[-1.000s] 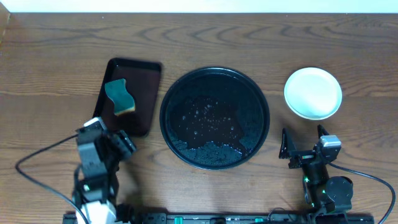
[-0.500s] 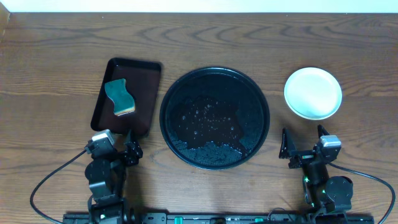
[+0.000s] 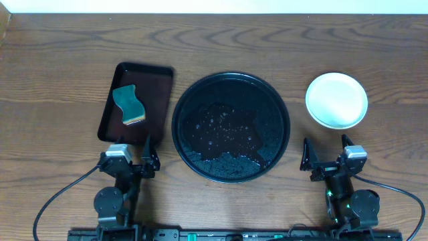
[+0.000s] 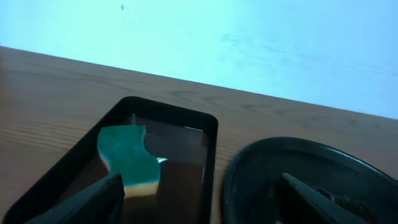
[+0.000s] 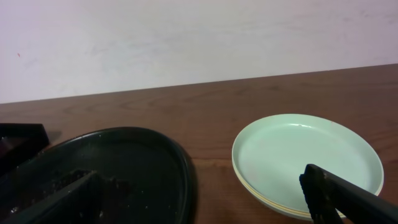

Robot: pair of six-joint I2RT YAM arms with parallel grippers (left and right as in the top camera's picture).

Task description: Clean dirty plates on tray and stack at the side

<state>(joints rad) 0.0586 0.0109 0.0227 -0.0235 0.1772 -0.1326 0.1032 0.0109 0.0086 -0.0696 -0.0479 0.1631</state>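
The round black tray [image 3: 267, 107] sits mid-table, glossy and wet with droplets, and no plate lies on it. The plates [image 3: 336, 100] are stacked on the wood to its right. The top one is pale and clean-looking, and a yellow rim shows beneath it in the right wrist view [image 5: 308, 158]. My left gripper [image 3: 131, 161] hangs open near the front edge, just short of the small tray, holding nothing [image 4: 202, 205]. My right gripper [image 3: 326, 157] stands open in front of the plates, also holding nothing [image 5: 199, 202].
A dark rectangular tray [image 3: 158, 100] lies left of the round tray [image 4: 292, 162] and holds a teal sponge [image 3: 128, 104] with a yellow underside [image 4: 127, 158]. Cables trail from both arm bases along the front edge. A pale wall stands behind the table.
My left arm has drawn back from the rectangular tray's near end toward the front edge and risen higher. The right arm, the plates and the trays have stayed put.
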